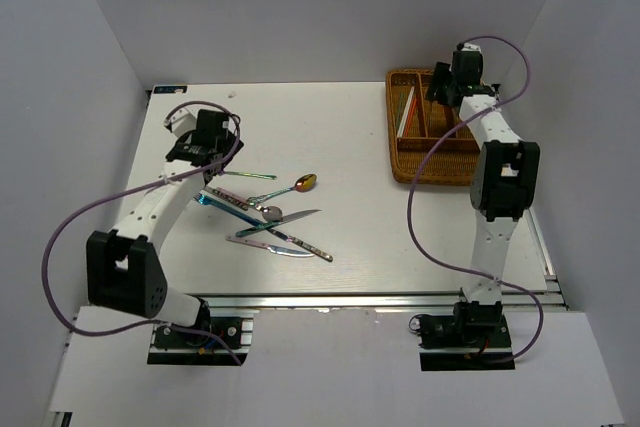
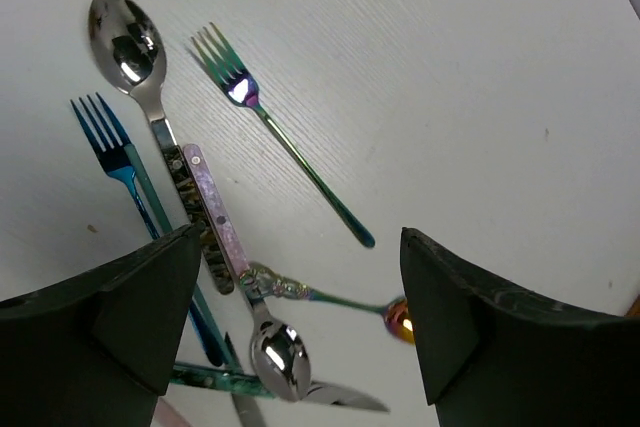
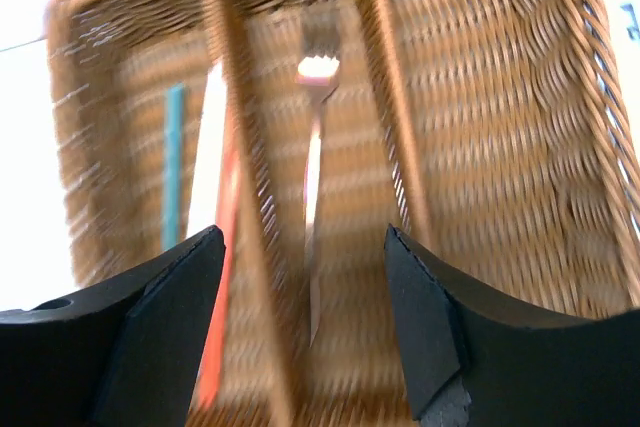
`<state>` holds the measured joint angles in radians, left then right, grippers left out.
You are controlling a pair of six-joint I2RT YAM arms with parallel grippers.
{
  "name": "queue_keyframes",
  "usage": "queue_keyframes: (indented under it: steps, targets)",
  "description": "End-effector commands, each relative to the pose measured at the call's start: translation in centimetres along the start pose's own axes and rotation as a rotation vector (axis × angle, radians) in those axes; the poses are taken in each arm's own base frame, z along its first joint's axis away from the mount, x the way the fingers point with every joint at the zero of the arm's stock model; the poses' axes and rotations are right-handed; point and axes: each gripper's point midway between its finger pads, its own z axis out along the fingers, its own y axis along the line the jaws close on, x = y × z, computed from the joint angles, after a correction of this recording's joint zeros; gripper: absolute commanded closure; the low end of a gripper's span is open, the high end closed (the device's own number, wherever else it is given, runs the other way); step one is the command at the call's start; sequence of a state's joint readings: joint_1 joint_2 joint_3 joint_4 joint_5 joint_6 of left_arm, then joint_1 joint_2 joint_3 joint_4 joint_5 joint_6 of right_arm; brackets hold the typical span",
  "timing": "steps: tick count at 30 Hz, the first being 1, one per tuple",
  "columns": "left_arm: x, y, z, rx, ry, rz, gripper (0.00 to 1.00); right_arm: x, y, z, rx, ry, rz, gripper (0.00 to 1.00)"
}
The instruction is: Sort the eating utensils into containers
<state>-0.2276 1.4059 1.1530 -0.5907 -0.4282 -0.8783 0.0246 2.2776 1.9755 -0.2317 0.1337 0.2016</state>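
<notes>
Surface: white table [image 1: 340, 127] between plain white walls; both arm bases sit at its near edge
Utensils on the table: a loose cluster [image 1: 268, 225] lies left of centre, close to the left arm; the left wrist view shows a silver spoon [image 2: 125, 37], a blue fork [image 2: 105, 137] and an iridescent fork [image 2: 290, 147] lying near one another, heads pointing much the same way; a pink-handled piece [image 2: 217, 212] lies against the silver spoon's handle; a small spoon [image 2: 280, 359] and a spoon with a copper-gold bowl [image 2: 398, 319] cross just below it; a knife blade [image 2: 335, 399] shows at the bottom edge
Utensils in the tray: a pale fork [image 3: 316, 137] lies lengthwise in the middle long slot; red and white chopsticks [image 3: 215, 237] lie in the slot to its left, a teal stick [image 3: 174, 167] beside them; this view is blurred, so finer detail cannot be told
Tray: brown woven wicker tray [image 1: 393, 132] at the far right of the table, well apart from the cluster
Right gripper: the right gripper [image 3: 305, 242] hangs over the tray's middle slot; fingers spread, nothing between them; the pale fork lies free beneath
Left gripper: the left gripper [image 2: 300, 237] hovers over the cluster; fingers wide apart, touching no utensil
Cables: a purple cable [image 1: 60, 237] loops beside each arm
</notes>
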Motion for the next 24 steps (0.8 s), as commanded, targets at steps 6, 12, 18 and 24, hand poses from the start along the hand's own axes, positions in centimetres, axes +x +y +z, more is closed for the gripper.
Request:
queue_keyframes:
  steps: [6, 12, 18, 24]
  targets:
    - [0.1, -0.4, 4.0, -0.266, -0.166, -0.279, 0.11, -1.1, 9.5, -15.2, -0.165, -0.066, -0.003, 0.29]
    - [1.8, -0.7, 7.8, -0.372, -0.168, -0.284, 0.17, 4.3, 14.0, -20.8, -0.295, -0.021, -0.049, 0.29]
    - [5.0, 0.1, 10.7, -0.424, -0.107, -0.294, 0.20, 7.4, 15.3, -23.9, -0.362, 0.016, -0.092, 0.29]
    - [6.7, 1.1, 13.0, -0.471, -0.094, -0.281, 0.33, 8.4, 15.6, -25.7, -0.413, 0.008, -0.103, 0.29]
